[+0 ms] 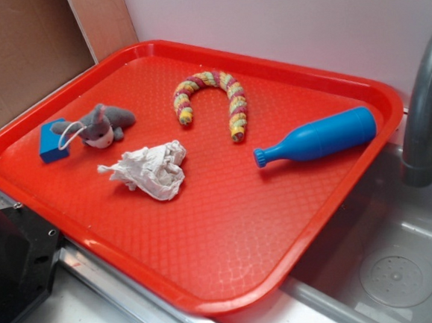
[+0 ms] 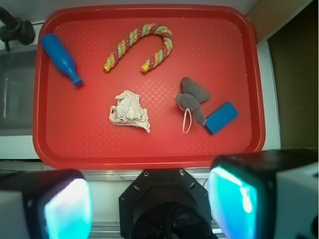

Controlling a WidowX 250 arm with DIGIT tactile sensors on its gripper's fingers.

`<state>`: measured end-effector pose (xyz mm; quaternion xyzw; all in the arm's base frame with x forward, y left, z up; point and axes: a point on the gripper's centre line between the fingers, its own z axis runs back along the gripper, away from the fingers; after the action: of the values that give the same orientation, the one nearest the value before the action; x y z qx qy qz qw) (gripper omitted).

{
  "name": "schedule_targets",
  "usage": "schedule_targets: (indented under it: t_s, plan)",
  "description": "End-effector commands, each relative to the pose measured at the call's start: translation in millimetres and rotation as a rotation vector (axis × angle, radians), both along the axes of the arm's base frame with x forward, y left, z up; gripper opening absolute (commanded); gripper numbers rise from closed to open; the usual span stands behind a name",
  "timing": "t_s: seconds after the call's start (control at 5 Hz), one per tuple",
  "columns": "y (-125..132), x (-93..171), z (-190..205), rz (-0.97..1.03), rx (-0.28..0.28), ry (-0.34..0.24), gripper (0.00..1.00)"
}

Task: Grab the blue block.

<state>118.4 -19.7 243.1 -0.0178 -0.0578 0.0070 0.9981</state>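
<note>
white wall behind, brown cardboard panel at the back left corner in the exterior view. red tray (image 1: 298, 252) sits partly over a grey sink basin (image 1: 403, 259), grey faucet (image 1: 425, 107) at the right edge.

on the tray: blue block (image 1: 51, 142) near the tray's left corner in the exterior view, lying flat. grey plush toy (image 1: 102, 125) just beside it and touching or overlapping its edge; a white cord loop from the toy lies on the toy's far side from the block. crumpled white paper (image 1: 151, 170) near the middle of the tray, apart from the others. striped rope toy (image 1: 212, 96), bent into an arch, towards the back. blue plastic bottle (image 1: 315, 136) lying on its side towards the faucet side.

wrist view, looking down: whole tray outline visible, block (image 2: 221, 117) on the right-hand part of the tray, plush (image 2: 192, 99) against its upper left side, cord loop lying on the tray next to the plush. this view shows the block as a long flat-topped slab; exterior view shows its thicker side face.

claw (image 2: 149, 201): only the wrist view shows it. two fingers with pale cyan-lit pads (image 2: 67, 206) at the bottom corners, set wide apart, nothing between them, so released. it sits outside the tray's near rim, well apart from the block. dark body at the bottom left of the exterior view; cannot tell what it is.
</note>
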Motion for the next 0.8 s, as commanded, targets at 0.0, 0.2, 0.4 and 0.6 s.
schedule_targets:
  t_s: [0.0,0.2,0.4,0.6]
  plan:
    - [0.0,0.0,0.0,0.0,0.0,0.0,1.0]
    - [50.0,6.2,-50.0,0.069,0.01,-0.004,1.0]
    - [96.7,22.7,-101.4,0.319,-0.074,-0.009,1.0]
    - [142.9,54.9,-137.7,0.567,-0.103,-0.054,1.0]
